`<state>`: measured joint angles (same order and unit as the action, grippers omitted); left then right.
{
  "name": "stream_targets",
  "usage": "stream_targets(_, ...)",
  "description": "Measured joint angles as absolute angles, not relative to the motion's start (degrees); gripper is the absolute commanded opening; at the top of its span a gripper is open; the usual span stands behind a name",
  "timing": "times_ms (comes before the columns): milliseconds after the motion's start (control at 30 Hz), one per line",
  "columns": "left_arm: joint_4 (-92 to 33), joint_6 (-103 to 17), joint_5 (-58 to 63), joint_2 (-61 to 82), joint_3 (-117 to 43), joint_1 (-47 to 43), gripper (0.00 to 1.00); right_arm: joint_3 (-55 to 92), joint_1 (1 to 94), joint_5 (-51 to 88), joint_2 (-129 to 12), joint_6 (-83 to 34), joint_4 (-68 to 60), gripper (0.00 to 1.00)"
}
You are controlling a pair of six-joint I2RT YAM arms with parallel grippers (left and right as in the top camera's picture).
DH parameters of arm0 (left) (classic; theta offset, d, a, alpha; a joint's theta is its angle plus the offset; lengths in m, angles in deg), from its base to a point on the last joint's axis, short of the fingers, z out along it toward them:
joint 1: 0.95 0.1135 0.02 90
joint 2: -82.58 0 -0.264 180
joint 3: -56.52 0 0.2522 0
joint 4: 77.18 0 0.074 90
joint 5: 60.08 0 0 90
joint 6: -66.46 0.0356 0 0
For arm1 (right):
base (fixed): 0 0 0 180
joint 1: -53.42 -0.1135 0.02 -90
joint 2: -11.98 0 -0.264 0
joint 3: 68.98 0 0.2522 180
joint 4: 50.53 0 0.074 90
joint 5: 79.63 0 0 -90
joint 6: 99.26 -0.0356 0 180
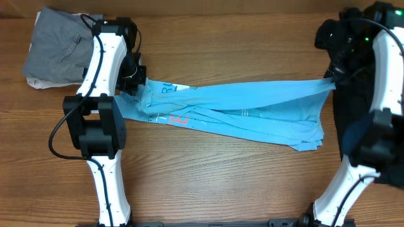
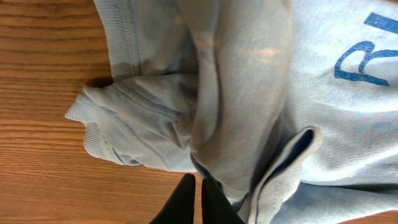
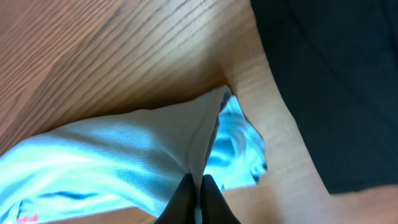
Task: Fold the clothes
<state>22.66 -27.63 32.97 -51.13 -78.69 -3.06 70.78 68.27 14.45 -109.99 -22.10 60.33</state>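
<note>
Overhead view: the blue T-shirt lies stretched as a long, bunched band across the middle of the wooden surface, with the left claw at its printed end and the right claw at the opposite end. A grey garment sits folded at the far left corner, and a dark garment lies on the right, just beside the shirt's end. The step in hand appears to be spreading the shirt flat before the first fold. To do it well, hold both ends under even tension, lift enough for the twisted layers in the middle to fall open, and lower the cloth clear of the dark garment. Left wrist view: the left claw is closed together on a thin fold near a ribbed edge. Blue lettering is visible on the shirt at the right, and the knit is soft and heavily creased. Right wrist view: the right claw is clamped on a thin fold of the shirt, which runs taut toward the lower left, while a loose flap hangs beside the grip.
</note>
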Motion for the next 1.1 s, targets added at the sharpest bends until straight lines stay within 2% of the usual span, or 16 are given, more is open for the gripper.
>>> stream_targets(200, 22.07, -27.63, 32.95, -51.13, -78.67, -3.10, 0.08, 60.53, 68.21, 14.12, -101.01, -21.46, 58.43, 0.04)
stream_targets(500, 22.07, -27.61, 32.95, -51.13, -78.65, -3.08, 0.09, 34.49, 67.22, 14.01, -101.11, -21.22, 45.52, 0.04)
stream_targets(633, 22.07, -27.61, 32.97, -51.13, -78.65, -3.08, 0.09, 28.24, 67.33, 13.99, -101.11, -21.20, 41.08, 0.04)
stream_targets(667, 22.05, -27.61, 32.97, -51.13, -78.65, -3.08, 0.10, 27.22, 67.49, 13.96, -101.11, -21.18, 40.51, 0.07)
stream_targets(767, 22.05, -27.61, 32.97, -51.13, -78.65, -3.08, 0.12, 25.55, 68.27, 13.99, -101.11, -21.22, 39.70, 0.34)
stream_targets(833, 21.92, -27.61, 32.97, -51.13, -78.65, -3.10, 0.14, 25.53, 69.08, 13.99, -101.11, -21.18, 38.54, 0.60)
stream_targets(867, 21.81, -27.61, 32.97, -51.13, -78.65, -3.10, 0.15, 25.53, 69.47, 13.96, -101.11, -21.22, 38.21, 0.65)
stream_targets(967, 21.65, -27.61, 32.95, -51.13, -78.65, -3.10, 0.22, 25.53, 70.59, 14.05, -101.11, -21.42, 36.77, 0.69)
stream_targets(1067, 21.59, -27.74, 32.95, -51.13, -78.65, -3.10, 0.44, 25.53, 71.05, 14.20, -101.11, -21.42, 34.78, 0.70)
stream_targets(1100, 21.48, -27.90, 32.93, -51.13, -78.65, -3.10, 0.56, 25.53, 71.05, 14.25, -101.11, -21.33, 34.00, 0.70)
